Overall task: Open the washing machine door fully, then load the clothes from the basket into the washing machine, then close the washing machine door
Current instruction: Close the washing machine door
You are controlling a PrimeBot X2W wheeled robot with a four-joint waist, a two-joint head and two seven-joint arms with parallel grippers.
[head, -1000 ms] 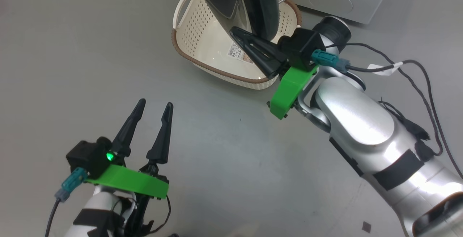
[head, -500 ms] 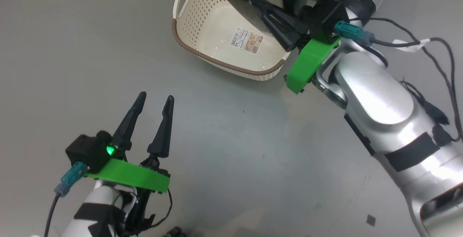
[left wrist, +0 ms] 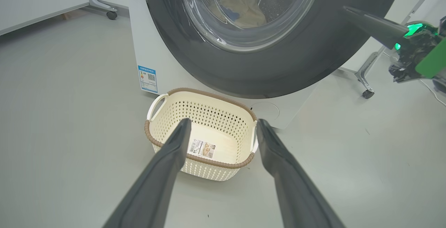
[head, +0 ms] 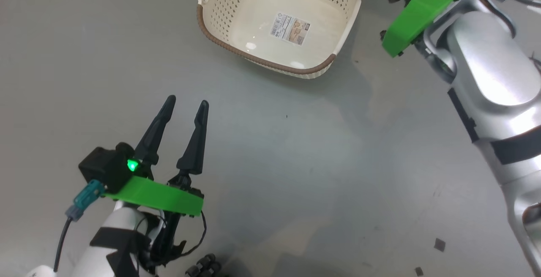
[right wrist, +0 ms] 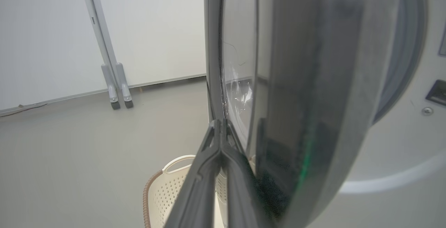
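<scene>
The washing machine door (left wrist: pixel 278 64) stands partly open on the white washing machine (left wrist: pixel 160 57). Through its glass I see the clothes (left wrist: pixel 244 7) lying in the drum. My right gripper (right wrist: pixel 219 120) is shut with nothing in it. Its tips press on the door's outer face near the black rim, which shows edge-on (right wrist: pixel 313 81), and from the left wrist the right gripper (left wrist: pixel 345 8) meets the rim's right side. The cream basket (head: pixel 262 61) sits on the floor in front with just a label in it. My left gripper (head: pixel 187 102) hovers open over the floor short of the basket (left wrist: pixel 205 130).
A wide gap remains between the door and the machine front (right wrist: pixel 400 144). A blue sticker (left wrist: pixel 148 78) is low on the machine. Castor-footed frame legs stand at the right (left wrist: pixel 366 92) and back left (left wrist: pixel 111 14). Small dark scraps (head: pixel 439 244) lie on the grey floor.
My right arm has swung to the right, pushing the door off from above the basket toward the machine. More of the basket now shows. The left gripper has hardly moved.
</scene>
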